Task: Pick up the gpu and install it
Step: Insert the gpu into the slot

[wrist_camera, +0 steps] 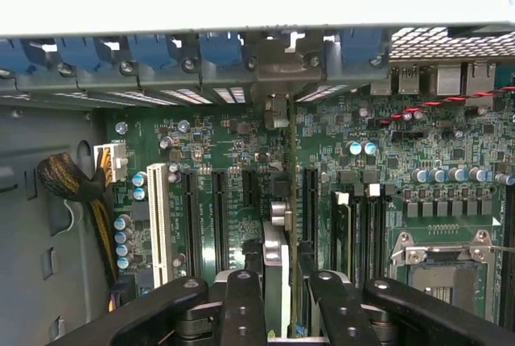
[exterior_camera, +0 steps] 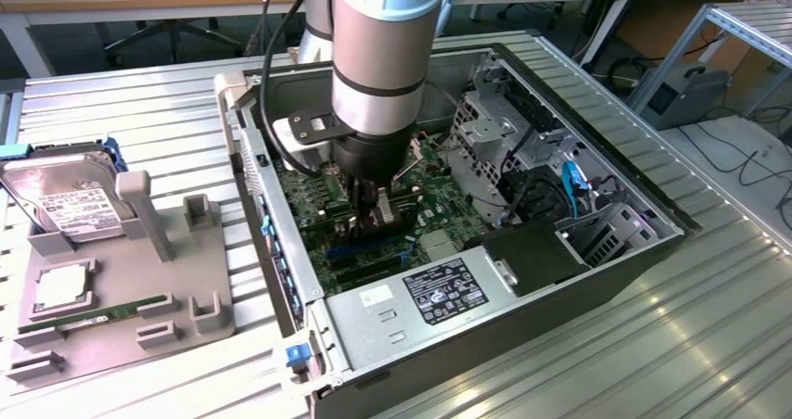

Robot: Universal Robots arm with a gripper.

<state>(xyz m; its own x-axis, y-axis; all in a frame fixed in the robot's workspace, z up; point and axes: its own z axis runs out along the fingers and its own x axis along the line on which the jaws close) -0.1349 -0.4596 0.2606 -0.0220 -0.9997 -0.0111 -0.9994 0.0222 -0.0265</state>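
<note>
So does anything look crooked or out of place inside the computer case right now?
Nothing stands out. The gpu stands edge-on and upright between the pincer fingers, lined up with the motherboard slots, its bracket by the rear openings.

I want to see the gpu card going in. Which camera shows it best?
The wrist view: the gpu stands edge-on between the gripper fingers, over the motherboard slots. In the exterior view, the arm mostly hides it.

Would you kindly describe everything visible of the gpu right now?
The gpu stands on edge between the fingers of the gripper, seen edge-on as a thin card with a silvery edge. It sits over the motherboard among the dark expansion slots, inside the open computer case. Whether it is seated is unclear.
</note>
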